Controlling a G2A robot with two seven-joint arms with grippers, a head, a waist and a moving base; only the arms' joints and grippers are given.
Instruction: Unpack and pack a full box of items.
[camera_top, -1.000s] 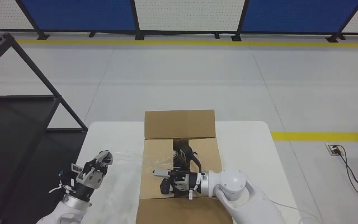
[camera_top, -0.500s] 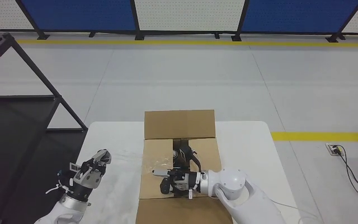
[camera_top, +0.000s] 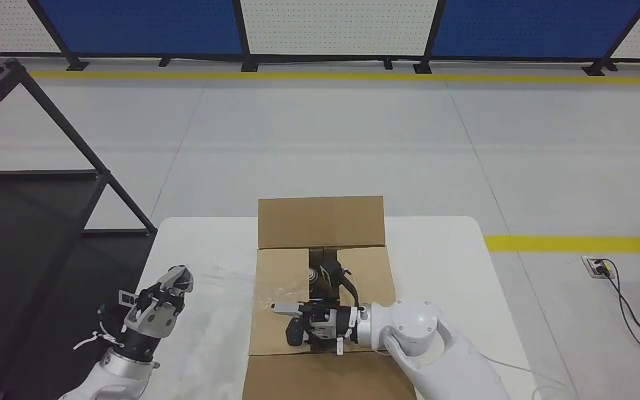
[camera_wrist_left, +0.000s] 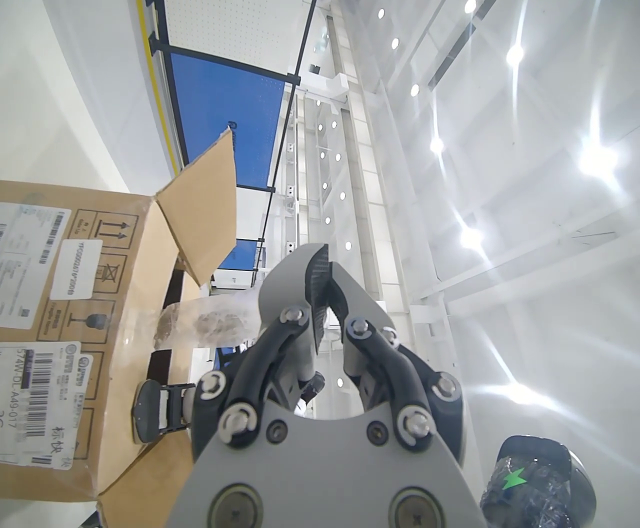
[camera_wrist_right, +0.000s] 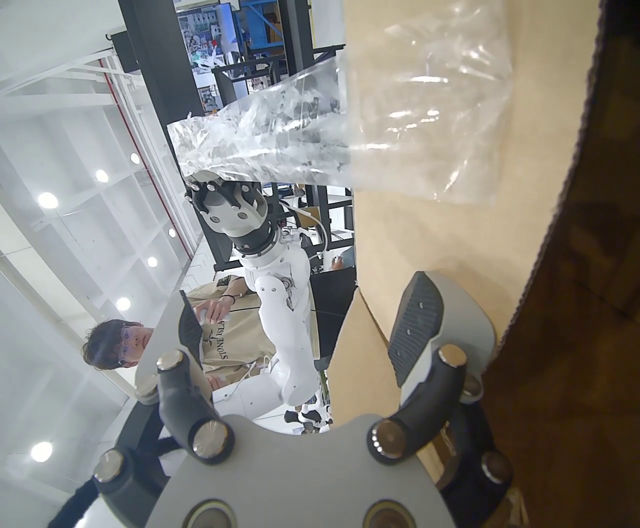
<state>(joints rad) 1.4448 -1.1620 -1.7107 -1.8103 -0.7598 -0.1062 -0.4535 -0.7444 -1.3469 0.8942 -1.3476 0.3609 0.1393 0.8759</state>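
Sets the cardboard box (camera_top: 320, 222) midway between the left and right edges of the table (camera_top: 440, 250), flaps folded out so that the inside lies open for reaching. Drapes a clear plastic bag (camera_wrist_right: 350, 130) over the box's left flap (camera_top: 262, 335), one end on the cardboard and the other drawn out taut to the left gripper, which holds it; likely packing film, being pulled away from the goods.

Holds the right gripper (camera_wrist_right: 300, 300) just above that left flap, beside the dark opening, jaws spread wide with nothing between them. Released, then, and apparently poised to go down for an item or for the bag.

Holds the left gripper (camera_wrist_left: 324, 280) near the table's left edge, apart from the box wall, pointing up and toward the box. Presses its pads (camera_wrist_left: 315, 280) together at the tips; the bag's end is caught there, held up in the air and stretched toward the box.

Reads, from the open flaps and the bag half off the box, as the unpacking part, probably early on. Calls next for care with the film: thin, slippery, apt to slide off the flap or snag on a finger.
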